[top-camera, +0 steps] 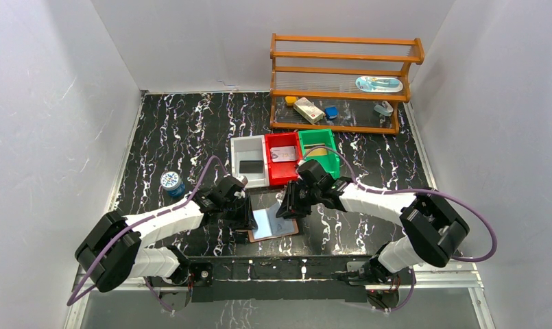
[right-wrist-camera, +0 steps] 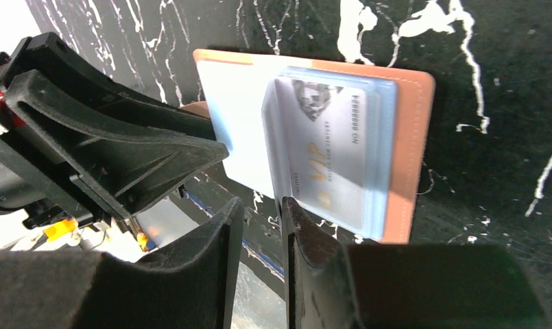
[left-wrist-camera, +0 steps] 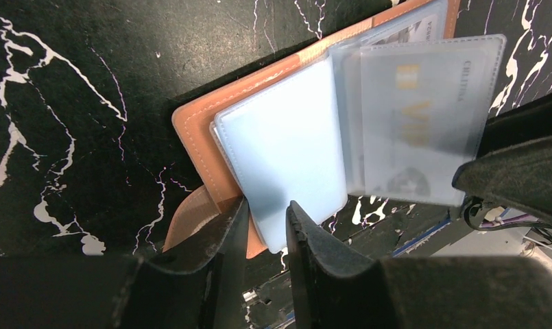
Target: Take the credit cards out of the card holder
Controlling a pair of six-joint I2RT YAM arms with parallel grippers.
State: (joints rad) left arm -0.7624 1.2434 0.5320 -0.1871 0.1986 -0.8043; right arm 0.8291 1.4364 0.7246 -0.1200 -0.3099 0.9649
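Note:
The card holder (top-camera: 274, 225) lies open on the table near the front edge, tan leather (left-wrist-camera: 201, 127) with light blue pockets (left-wrist-camera: 286, 151). A clear sleeve holding a pale credit card (left-wrist-camera: 413, 127) is lifted off the stack; the same card (right-wrist-camera: 328, 161) shows gold "VIP" lettering. My left gripper (left-wrist-camera: 264, 209) is narrowly open, its tips straddling the near corner of the blue pocket. My right gripper (right-wrist-camera: 260, 204) is also narrowly open, with the lifted sleeve's edge beside its right fingertip (right-wrist-camera: 288, 205) and nothing seen in the gap. Both grippers (top-camera: 245, 218) (top-camera: 289, 208) flank the holder.
White (top-camera: 240, 147), red (top-camera: 271, 140) and green (top-camera: 331, 147) bins stand just behind the holder; a pale card (top-camera: 284, 155) lies in the red one. A blue-lidded jar (top-camera: 171, 181) sits to the left. A wooden rack (top-camera: 341, 82) with small items fills the back right.

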